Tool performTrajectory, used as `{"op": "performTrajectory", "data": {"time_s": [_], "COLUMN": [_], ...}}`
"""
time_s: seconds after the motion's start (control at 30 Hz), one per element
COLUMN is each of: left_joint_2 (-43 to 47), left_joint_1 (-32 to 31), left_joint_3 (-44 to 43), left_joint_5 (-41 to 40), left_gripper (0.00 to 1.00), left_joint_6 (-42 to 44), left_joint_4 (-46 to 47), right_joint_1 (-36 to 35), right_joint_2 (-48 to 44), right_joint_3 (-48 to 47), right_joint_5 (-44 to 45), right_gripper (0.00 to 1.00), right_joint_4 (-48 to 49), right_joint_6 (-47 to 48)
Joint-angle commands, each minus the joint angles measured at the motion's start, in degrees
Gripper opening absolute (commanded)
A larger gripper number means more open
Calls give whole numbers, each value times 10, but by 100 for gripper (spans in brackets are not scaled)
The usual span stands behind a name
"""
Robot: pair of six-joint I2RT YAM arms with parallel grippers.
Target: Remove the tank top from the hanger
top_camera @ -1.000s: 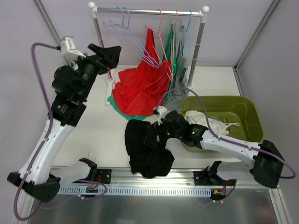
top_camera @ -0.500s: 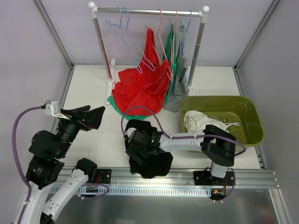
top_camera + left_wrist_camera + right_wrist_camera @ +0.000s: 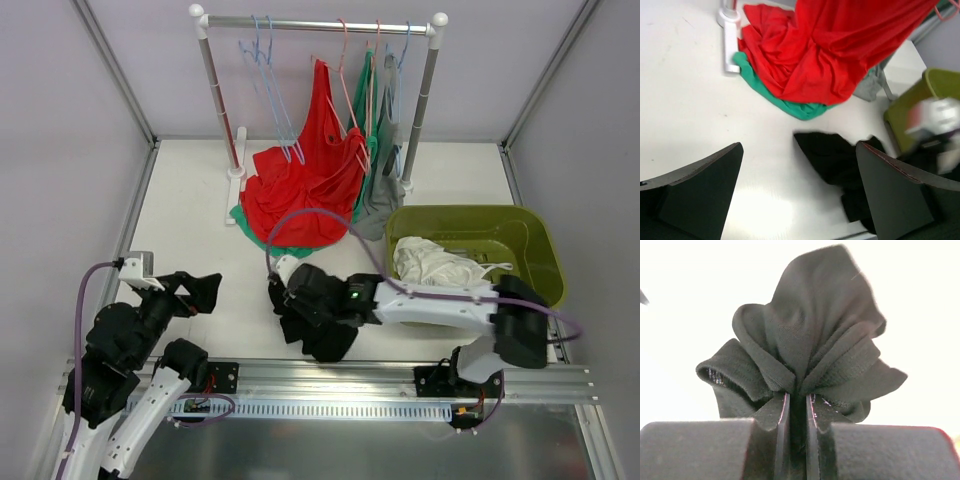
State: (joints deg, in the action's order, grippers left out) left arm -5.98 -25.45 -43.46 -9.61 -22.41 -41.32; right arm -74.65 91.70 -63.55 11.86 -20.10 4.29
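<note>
**Overhead view with both wrist views.** The right gripper (image 3: 297, 303) reaches across the white table (image 3: 190, 200) near its front edge. Its jaws are pressed together on a bunched fold of a black garment (image 3: 322, 335). The right wrist view shows this grip closely: the cloth (image 3: 805, 340) is pinched in the narrow slot of the gripper (image 3: 797, 400) and fans out above it in thick folds. The rest of the garment lies crumpled on the table beneath the arm.

The left gripper (image 3: 200, 290) is held raised at the front left, well apart from the clothes. In its wrist view the gripper (image 3: 799, 147) has its fingers (image 3: 700, 190) spread wide with nothing between them.

A red tank top (image 3: 300, 185) hangs from the rack (image 3: 320, 24) beside a pink hanger (image 3: 345, 60). Its lower part pools on the table over a green garment (image 3: 262, 238). Which hanger carries it cannot be told. Blue hangers (image 3: 265, 70) hang bare to the left. A green tub (image 3: 470, 212) at the right holds white clothes (image 3: 435, 262).
</note>
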Motion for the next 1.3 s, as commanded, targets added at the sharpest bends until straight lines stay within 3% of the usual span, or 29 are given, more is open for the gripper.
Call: {"op": "performTrajectory", "data": {"time_s": [0.0,0.13,0.33,0.43,0.47,0.57,0.73,0.8,0.83,0.87,0.93,1.0,1.03,1.1,1.27], "left_joint_2": [26,11,-24,-24,-22,-19,-25,-33,-37,-40,-55,-72,-80,-113,-253], "left_joint_1": [1,1,1,1,1,1,1,1,1,1,1,1,1,1,1], "left_joint_3": [7,11,9,10,10,11,8,3,1,-2,-11,-30,-42,-98,-251], "left_joint_5": [-60,-27,-10,-7,-6,-3,7,12,13,17,23,34,57,84,191], "left_gripper": [99,99,99,99,99,99,99,98,99,99,99,99,99,99,99], "left_joint_6": [11,17,19,21,21,21,22,21,21,21,16,-9,-17,-37,-45], "left_joint_4": [10,10,12,13,14,14,15,16,16,16,16,17,17,18,52], "right_joint_1": [29,78,123,130,131,148,204,273,309,378,433,478,487,487,486], "right_joint_2": [-164,-254,-364,-421,-433,-484,-543,-529,-519,-502,-493,-488,-483,-482,-520], "right_joint_3": [-55,-94,-186,-197,-193,-137,6,47,54,60,75,80,78,60,42], "right_joint_5": [59,86,210,314,386,483,481,433,352,312,241,223,212,211,161], "right_gripper": [0,0,0,0,1,0,0,0,0,0,1,14,51,98,100], "right_joint_4": [15,-6,-101,-113,-114,-114,-122,-139,-158,-165,-167,-167,-170,-186,-192], "right_joint_6": [61,94,126,151,157,155,84,41,25,-1,-21,-34,-35,-41,-62]}}
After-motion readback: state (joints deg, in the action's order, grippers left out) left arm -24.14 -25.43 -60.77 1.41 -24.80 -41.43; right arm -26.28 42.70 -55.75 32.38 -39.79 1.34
